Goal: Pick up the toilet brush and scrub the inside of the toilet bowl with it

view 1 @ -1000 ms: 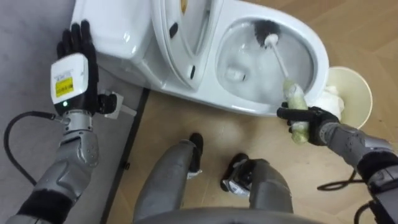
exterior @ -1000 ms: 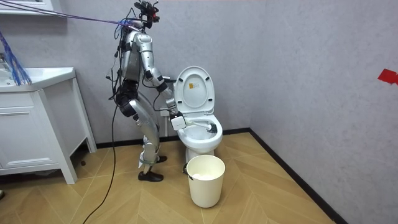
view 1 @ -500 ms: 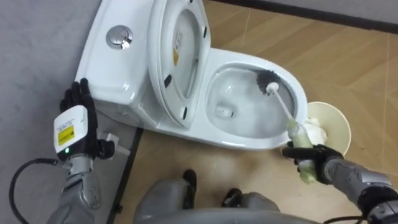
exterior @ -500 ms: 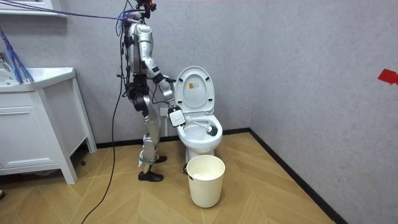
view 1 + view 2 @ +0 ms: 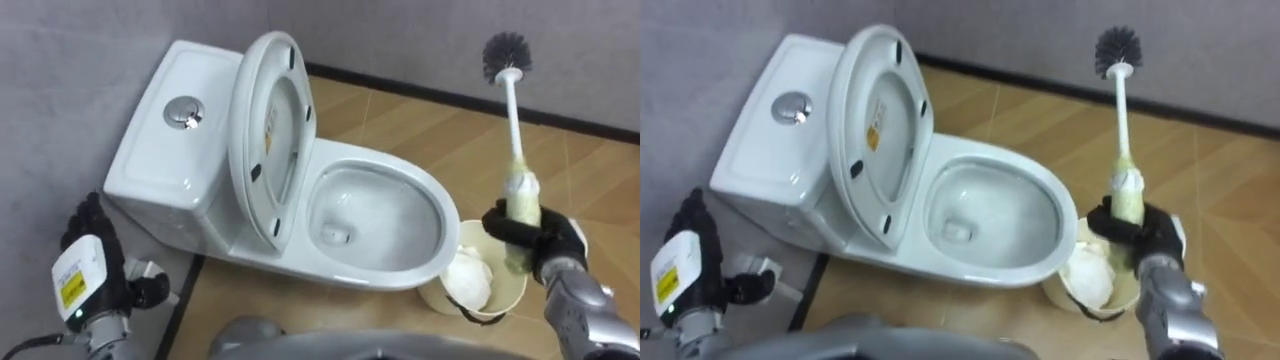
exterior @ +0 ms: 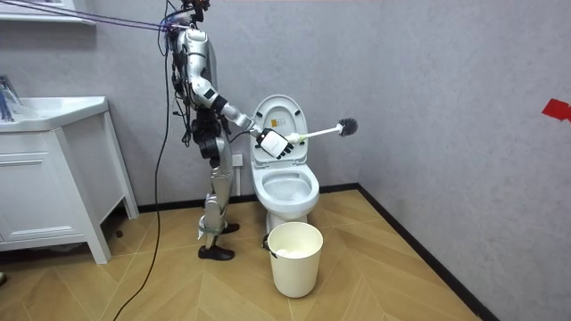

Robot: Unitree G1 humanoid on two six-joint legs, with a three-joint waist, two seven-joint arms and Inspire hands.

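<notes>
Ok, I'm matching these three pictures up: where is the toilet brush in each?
Left eye view: toilet brush upper right, upright in the right hand.
Right eye view: upper right, bristles up.
Room view: centre, pointing toward the room view's right.
Shared landmark: the raised toilet seat.

Cream bin, perhaps paper inside, white cabinet

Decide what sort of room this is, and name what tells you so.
Most likely a bathroom: a white toilet with its seat raised, a toilet brush held up in the robot's right hand, and a white vanity cabinet against the wall.
</notes>
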